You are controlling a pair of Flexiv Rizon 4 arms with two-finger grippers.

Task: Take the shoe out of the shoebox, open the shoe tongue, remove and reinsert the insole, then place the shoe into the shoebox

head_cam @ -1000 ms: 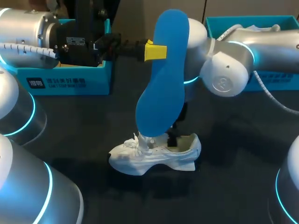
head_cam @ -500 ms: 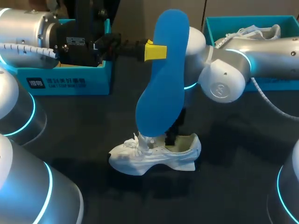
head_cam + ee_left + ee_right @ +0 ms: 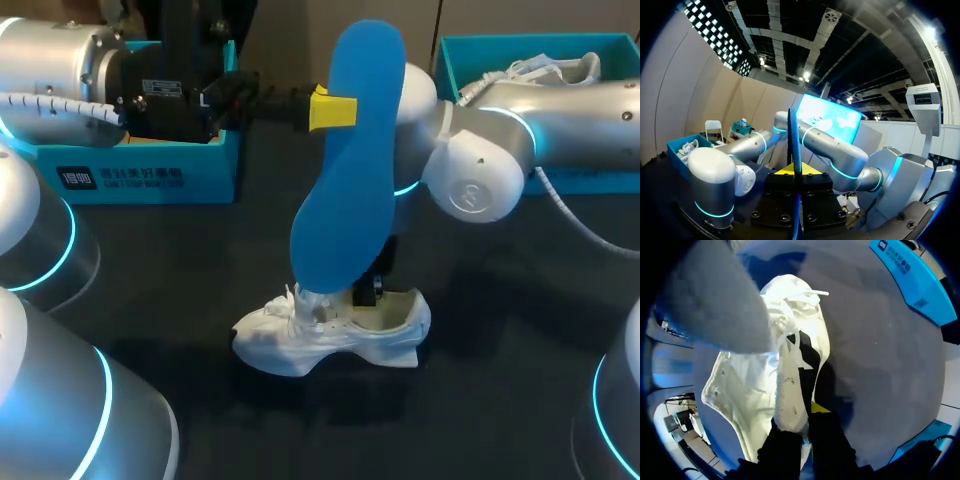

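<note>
While the white shoe (image 3: 330, 340) rests on its sole on the worktop (image 3: 500, 390), toward 6 o'clock from the middle in the head view with its toe pointing to 9 o'clock, its blue insole (image 3: 350, 170) is out of it and hangs upright above it. The insole's lower end lies over the laces; you cannot tell whether it touches them.

Your left pincer (image 3: 332, 110), coming in from 9 o'clock, is clamped on the insole near its upper end. Your right pincer (image 3: 800, 417) reaches down from 2 o'clock and pinches the shoe's upper wall at the opening.

You seem to be between removal and reinsertion. Next you will likely have to tilt the insole, feed its lower end into the opening toward the toe, and keep the right grip firm. Two blue boxes, one (image 3: 150, 175) at 10 o'clock and one (image 3: 520, 42) at 2 o'clock, wait behind.
</note>
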